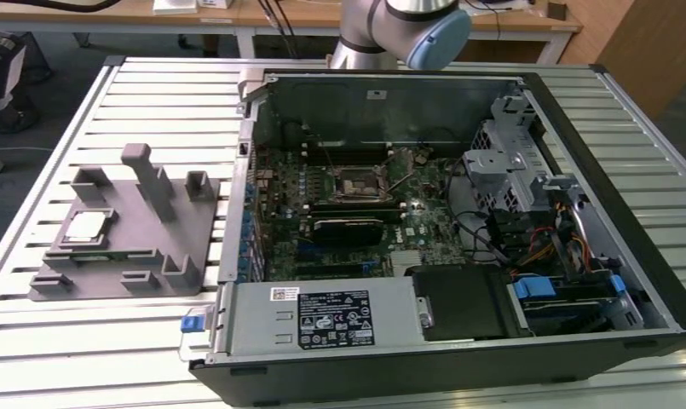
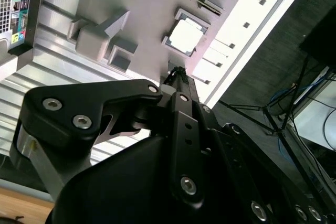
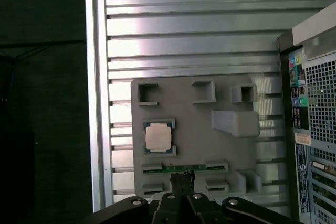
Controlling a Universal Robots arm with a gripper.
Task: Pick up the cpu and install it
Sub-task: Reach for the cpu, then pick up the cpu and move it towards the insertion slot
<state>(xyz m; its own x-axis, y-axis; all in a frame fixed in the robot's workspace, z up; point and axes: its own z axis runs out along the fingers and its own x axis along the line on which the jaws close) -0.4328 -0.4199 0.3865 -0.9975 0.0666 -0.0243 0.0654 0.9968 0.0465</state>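
Silvery flat square cpu point(image 1: 84, 226) sits in a matte grey fixture point(image 1: 93, 285), nine o'clock of the case point(image 1: 434, 366) in the exterior view, apart from the clenched, empty pincer point(image 3: 181, 176).

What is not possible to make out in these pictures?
Socket: exterior view, too small to tell if it is open.
Arm: exterior view, cut off by the top edge.
Fixture: first wrist view, one edge hidden behind the gripper.
Cpu underside: all views, it faces the fixture.

Bright light, glare on cpu point(image 2: 185, 36)
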